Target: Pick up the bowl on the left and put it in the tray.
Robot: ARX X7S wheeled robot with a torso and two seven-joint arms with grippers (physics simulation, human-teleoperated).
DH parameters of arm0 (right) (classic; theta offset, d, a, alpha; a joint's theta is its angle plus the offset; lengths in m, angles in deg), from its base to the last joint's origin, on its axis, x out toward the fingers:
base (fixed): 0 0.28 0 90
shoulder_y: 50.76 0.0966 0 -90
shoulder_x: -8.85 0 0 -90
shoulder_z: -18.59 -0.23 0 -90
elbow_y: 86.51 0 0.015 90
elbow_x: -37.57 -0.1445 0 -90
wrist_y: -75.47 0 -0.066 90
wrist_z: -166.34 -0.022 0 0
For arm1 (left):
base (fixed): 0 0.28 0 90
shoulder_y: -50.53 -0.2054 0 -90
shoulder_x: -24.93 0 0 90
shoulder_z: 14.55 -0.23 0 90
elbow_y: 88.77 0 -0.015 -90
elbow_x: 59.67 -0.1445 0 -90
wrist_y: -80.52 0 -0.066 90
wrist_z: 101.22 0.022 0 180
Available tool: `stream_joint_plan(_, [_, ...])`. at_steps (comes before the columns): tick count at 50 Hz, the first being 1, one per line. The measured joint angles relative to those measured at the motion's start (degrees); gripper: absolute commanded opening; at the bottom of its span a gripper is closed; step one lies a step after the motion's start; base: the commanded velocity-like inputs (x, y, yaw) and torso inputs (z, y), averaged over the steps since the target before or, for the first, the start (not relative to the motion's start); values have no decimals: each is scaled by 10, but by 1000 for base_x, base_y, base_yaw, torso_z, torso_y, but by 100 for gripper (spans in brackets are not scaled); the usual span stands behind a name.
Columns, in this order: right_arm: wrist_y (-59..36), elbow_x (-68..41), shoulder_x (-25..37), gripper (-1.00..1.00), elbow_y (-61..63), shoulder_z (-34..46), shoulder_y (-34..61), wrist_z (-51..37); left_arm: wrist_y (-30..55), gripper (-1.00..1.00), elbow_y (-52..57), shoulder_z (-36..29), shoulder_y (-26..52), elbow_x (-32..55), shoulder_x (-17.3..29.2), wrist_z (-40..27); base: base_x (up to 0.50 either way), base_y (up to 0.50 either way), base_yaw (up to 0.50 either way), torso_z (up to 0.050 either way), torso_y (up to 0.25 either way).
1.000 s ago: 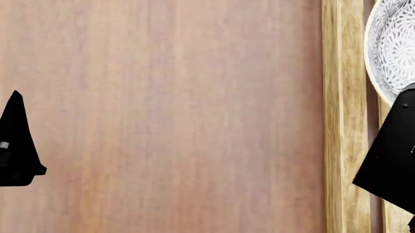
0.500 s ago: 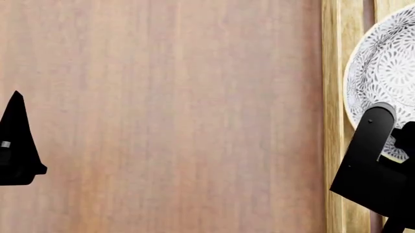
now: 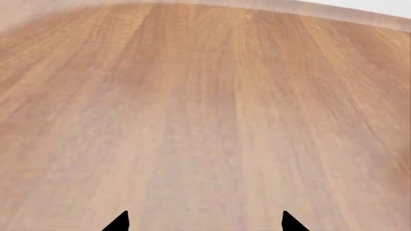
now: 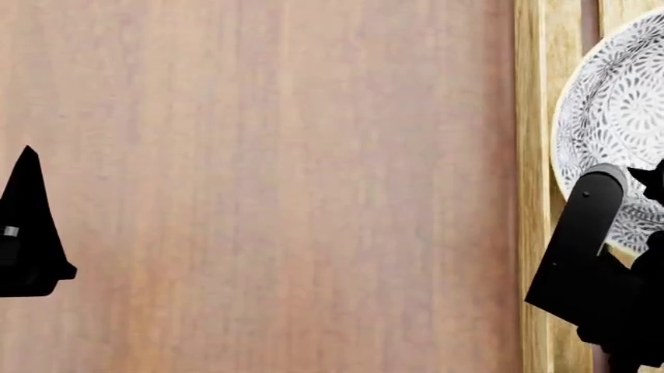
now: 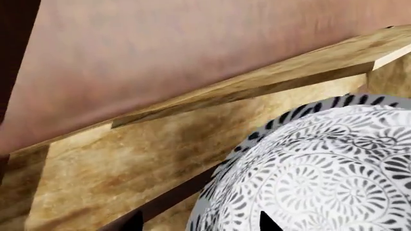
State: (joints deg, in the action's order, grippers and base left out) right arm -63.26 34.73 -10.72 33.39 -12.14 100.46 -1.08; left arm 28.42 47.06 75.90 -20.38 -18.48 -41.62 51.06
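The bowl [image 4: 617, 116], white with a fine grey-blue floral pattern, lies inside the tray at the head view's right edge and is partly cut off there. The tray's light-wood side rail [image 4: 539, 155] runs along the bowl's left. My right gripper [image 4: 630, 185] straddles the bowl's near rim with one black finger [image 4: 593, 225] outside and the other inside. In the right wrist view the bowl [image 5: 321, 168] fills the space above a tray slat [image 5: 128, 163], and my right gripper [image 5: 200, 222] stands open around the rim. My left gripper [image 4: 23, 225] [image 3: 204, 222] hovers open over bare table.
A wide stretch of brown wooden tabletop [image 4: 270, 186] spreads between my two arms. Its far edge [image 3: 334, 13] shows in the left wrist view. A dark gap [image 5: 167, 202] separates two slats in the tray's bottom.
The bowl came toward me and leftward in my right gripper, then stopped inside the tray. In the last half second the jaws spread apart. My left arm stayed still.
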Motion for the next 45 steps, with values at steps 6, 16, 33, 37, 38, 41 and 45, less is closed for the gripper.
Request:
stream_joint_plan(6, [1, -18, 1, 100, -4, 2, 9, -9, -1, 100, 0, -2, 0, 0, 1, -1, 4, 0, 0, 0, -7])
stream_joint_plan(16, [0, -26, 2, 100, -5, 1, 11, -12, -1, 100, 1, -3, 0, 2, 3, -4, 2, 0, 1, 0, -5])
stream_joint_plan(33, [-2, -15, 0, 100, -3, -2, 8, -7, -1, 100, 4, -5, 3, 6, 6, -8, 2, 0, 0, 0, -3])
stream_joint_plan(37, [-5, -9, 2, 100, 0, -6, 8, 0, 0, 100, 4, -6, 4, 8, 7, -10, 0, 0, 0, 0, 0])
stream_joint_plan(38, [-7, -9, 4, 100, 3, -9, 9, 2, 0, 100, 5, -6, 5, 8, 7, -10, 0, 0, 0, 0, 0])
stream_joint_plan(41, [-12, -10, 8, 100, 14, -17, 15, 10, 1, 100, 7, -6, 6, 10, 8, -12, 0, 0, 0, 0, 0])
stream_joint_plan(45, [-23, -14, 17, 100, 33, -30, 27, 23, 3, 100, 10, -5, 7, 14, 9, -15, 0, 0, 0, 0, 0])
